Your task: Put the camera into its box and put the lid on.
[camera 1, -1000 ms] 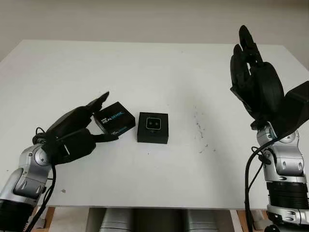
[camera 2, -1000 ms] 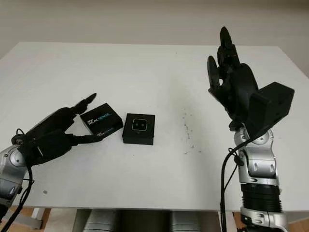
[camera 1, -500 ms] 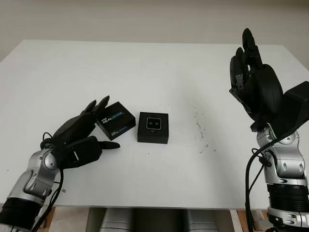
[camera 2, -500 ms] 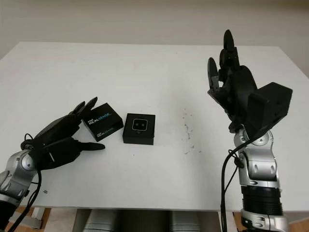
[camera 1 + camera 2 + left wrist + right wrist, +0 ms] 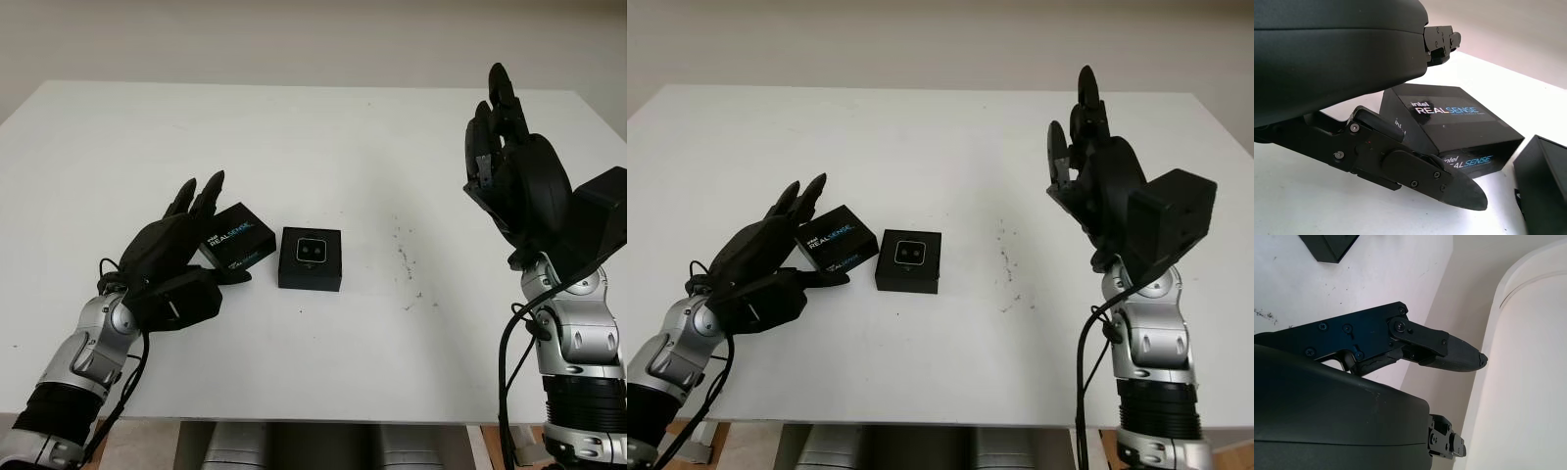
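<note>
The left hand point(image 5: 174, 257), all matte black plastic shells and screwed joints, is hovering low at the lid point(image 5: 235, 239), its long upper fingers point(image 5: 199, 197) reaching over the lid's far-left corner while the thumb is lying along the table at the lid's near edge. It is gripping nothing; the hand is open, framing the lid without clearly pressing on it.

The lid is sitting flat on the table, a shallow square box top in smooth black card, glossy enough to catch the light, with white and blue lettering printed on its top face and front side. It is turned at an angle to the table edge.

Just beside it, to the right and not touching, the box point(image 5: 311, 258) is lying open: a squat black square with straight walls, and the camera point(image 5: 312, 251) is already sitting inside, a small rounded pale-rimmed face with two dark lenses.

The table point(image 5: 323, 147) is a plain white matte slab, with a scatter of dark specks point(image 5: 409, 257) right of the box.

Well apart, the right hand point(image 5: 517, 171) is being held up high over the table's right side, open, palm facing inward, holding nothing.
</note>
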`<state>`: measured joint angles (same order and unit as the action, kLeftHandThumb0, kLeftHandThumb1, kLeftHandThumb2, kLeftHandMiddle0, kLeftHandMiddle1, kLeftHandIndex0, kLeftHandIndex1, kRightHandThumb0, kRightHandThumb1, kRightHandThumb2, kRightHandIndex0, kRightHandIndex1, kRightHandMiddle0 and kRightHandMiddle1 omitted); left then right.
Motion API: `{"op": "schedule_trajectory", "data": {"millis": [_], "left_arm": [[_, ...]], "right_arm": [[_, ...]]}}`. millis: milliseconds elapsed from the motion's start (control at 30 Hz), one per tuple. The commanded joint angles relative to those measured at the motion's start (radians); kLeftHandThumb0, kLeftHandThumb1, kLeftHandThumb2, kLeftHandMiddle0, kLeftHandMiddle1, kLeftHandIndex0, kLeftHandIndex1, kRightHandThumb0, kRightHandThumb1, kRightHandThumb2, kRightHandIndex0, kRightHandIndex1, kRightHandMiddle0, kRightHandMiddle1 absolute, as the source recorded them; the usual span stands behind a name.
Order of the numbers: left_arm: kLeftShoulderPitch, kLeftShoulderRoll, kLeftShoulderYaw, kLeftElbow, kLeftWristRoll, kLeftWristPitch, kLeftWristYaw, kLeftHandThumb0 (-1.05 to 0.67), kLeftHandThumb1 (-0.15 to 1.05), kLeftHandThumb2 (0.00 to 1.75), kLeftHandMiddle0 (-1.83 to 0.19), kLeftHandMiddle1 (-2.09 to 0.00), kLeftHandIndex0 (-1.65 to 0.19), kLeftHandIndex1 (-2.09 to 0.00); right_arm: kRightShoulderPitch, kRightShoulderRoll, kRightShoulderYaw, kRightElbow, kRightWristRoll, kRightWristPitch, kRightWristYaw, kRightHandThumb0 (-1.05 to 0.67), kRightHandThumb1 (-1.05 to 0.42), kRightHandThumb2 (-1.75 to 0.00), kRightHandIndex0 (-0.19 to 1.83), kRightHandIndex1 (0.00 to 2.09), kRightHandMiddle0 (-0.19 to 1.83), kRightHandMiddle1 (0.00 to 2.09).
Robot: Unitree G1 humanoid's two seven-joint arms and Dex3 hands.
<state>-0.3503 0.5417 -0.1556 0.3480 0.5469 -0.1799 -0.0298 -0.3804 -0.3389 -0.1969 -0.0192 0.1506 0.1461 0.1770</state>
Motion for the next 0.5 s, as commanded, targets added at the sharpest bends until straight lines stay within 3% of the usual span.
{"op": "schedule_trajectory", "data": {"millis": [0, 267, 467], "left_arm": [[-0.023, -0.002, -0.002, 0.003, -0.010, -0.025, 0.008, -0.76, 0.93, 0.05, 0.19, -0.01, 0.06, -0.09], [-0.019, 0.009, 0.017, -0.016, -0.125, -0.031, -0.145, -0.67, 0.86, 0.04, 0.10, -0.07, -0.09, -0.10], [-0.007, 0.003, 0.010, -0.008, -0.111, -0.071, -0.098, -0.45, 0.84, 0.05, -0.24, -0.12, -0.33, -0.12]], "right_arm": [[-0.001, -0.007, -0.011, -0.025, 0.005, 0.006, 0.002, -0.59, -1.05, -0.70, -0.19, 0.00, -0.19, 0.00], [0.006, -0.011, -0.011, -0.061, -0.007, 0.040, -0.016, -0.58, -1.05, -0.70, -0.19, 0.00, -0.19, 0.00], [0.007, -0.021, -0.008, -0.063, -0.020, 0.040, -0.006, -0.61, -1.05, -0.67, -0.19, 0.00, -0.19, 0.01]]}}
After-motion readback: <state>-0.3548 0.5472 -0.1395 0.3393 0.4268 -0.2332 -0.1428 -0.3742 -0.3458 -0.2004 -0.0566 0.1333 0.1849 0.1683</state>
